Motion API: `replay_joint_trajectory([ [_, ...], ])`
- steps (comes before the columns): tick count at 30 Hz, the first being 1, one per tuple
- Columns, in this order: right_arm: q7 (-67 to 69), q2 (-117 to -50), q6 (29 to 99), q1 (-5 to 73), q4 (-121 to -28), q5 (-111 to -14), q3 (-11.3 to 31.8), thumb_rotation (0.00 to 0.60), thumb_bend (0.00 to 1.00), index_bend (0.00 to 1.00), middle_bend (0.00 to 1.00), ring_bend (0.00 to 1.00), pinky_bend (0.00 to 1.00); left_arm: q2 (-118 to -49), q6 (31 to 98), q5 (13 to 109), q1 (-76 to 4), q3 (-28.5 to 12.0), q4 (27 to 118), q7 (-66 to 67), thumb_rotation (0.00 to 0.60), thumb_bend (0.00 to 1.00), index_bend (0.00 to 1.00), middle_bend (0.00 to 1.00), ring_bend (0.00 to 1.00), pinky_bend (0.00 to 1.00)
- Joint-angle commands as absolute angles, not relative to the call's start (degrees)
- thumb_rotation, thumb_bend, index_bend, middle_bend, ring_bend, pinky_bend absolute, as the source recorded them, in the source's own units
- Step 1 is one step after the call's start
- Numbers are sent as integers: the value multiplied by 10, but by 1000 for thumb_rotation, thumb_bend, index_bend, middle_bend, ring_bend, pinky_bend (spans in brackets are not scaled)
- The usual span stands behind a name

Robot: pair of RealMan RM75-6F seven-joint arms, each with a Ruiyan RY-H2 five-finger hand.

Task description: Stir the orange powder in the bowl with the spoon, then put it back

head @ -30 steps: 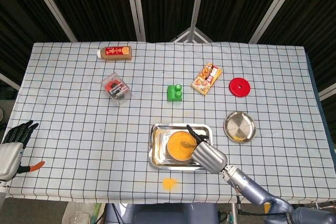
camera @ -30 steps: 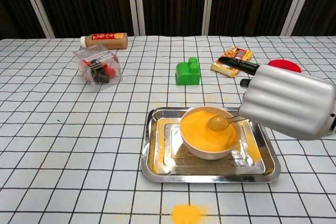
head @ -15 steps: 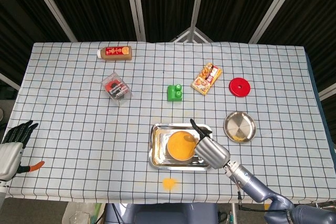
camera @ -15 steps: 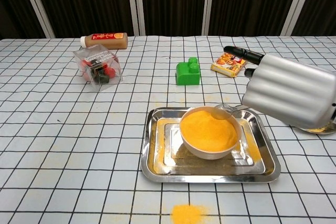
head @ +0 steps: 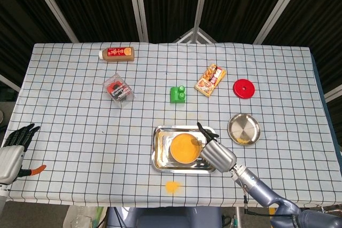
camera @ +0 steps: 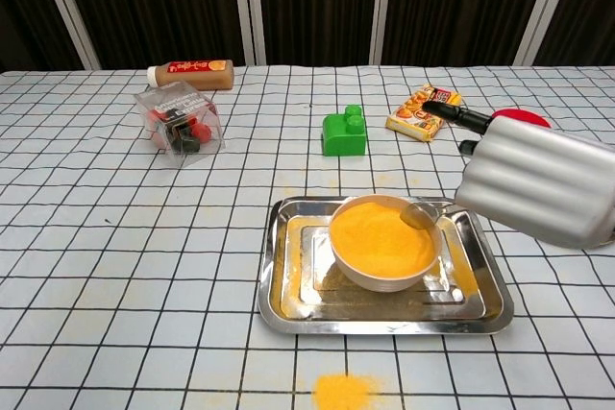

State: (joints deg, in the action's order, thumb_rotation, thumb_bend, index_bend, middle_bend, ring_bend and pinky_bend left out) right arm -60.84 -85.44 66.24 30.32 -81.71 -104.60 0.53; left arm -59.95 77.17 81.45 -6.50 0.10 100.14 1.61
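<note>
Since half a second ago we see the right robot hand (camera: 538,186) shifted right, spoon (camera: 420,213) still clamped, its scoop now at the bowl (camera: 384,242) rim's right side. Bowl of orange powder (head: 184,147) sits in the tray (head: 160,153) near the tabletop (head: 80,126) front edge. Left robot hand (head: 13,150) idles, fingers apart, at the front-left corner. Checked cloth, dark curtains behind; spilled powder patch (head: 171,186) by the front edge.

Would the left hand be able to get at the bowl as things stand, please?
Probably not easily: the left hand sits at the table's far left edge, well away from the bowl, and the right hand already holds the spoon over its rim.
</note>
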Motion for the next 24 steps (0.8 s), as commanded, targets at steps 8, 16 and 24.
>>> replay_joint_trajectory([
  [8,-599,-864,662,301,-830,-1054,-4,600,940,952,828,560,24,-599,770,813,-65,1,1002,16,600,0,0,0,0,0],
  [16,-606,-864,660,306,-853,-1068,-3,600,941,952,828,560,24,-599,770,810,-65,0,1004,14,600,0,0,0,0,0],
  [24,-620,-857,666,303,-849,-1050,22,600,941,952,828,560,24,-598,768,810,-66,1,1004,12,600,0,0,0,0,0],
])
